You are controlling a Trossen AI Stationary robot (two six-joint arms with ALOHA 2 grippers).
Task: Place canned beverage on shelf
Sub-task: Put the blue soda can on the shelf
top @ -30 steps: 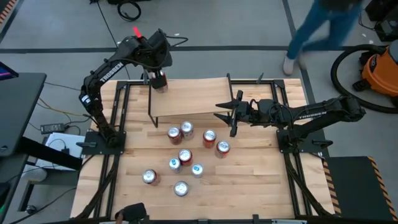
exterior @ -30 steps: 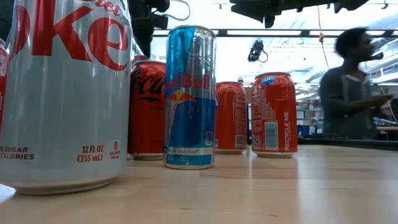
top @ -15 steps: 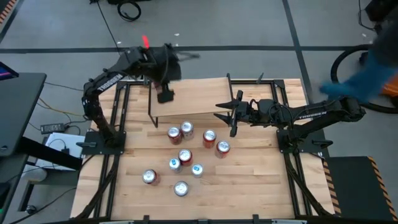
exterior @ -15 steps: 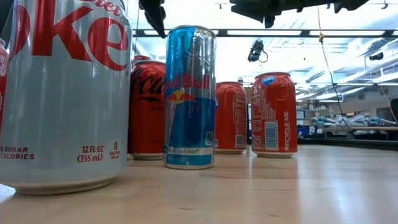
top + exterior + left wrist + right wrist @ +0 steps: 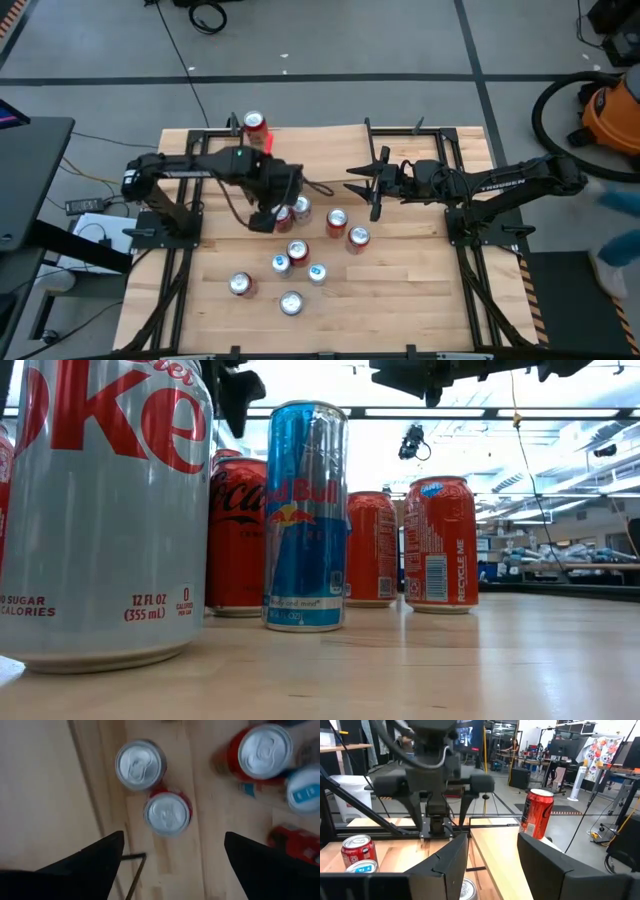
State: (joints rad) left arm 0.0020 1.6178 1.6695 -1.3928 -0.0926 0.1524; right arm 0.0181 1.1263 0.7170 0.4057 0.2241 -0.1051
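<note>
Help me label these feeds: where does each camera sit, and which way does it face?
High: overhead, straight down on both arms, the shelf, loose cans.
Low: tabletop height, level past a Diet Coke can; arm parts overhead.
Left wrist: downward past open fingers at cans.
Right wrist: forward past open fingers.
Shared: the right wrist and high views both show the can on the shelf.

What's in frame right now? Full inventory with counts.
shelf: 1, light wood top on black legs, back of table
can on shelf: 1, red, left end
cans on table: 9, red, silver and blue, clustered in front of shelf
vacuum: 1, orange, on floor, far right
left end effector: open, above the cluster's shelf-side cans
right end effector: open, waiting by shelf's right end
</note>
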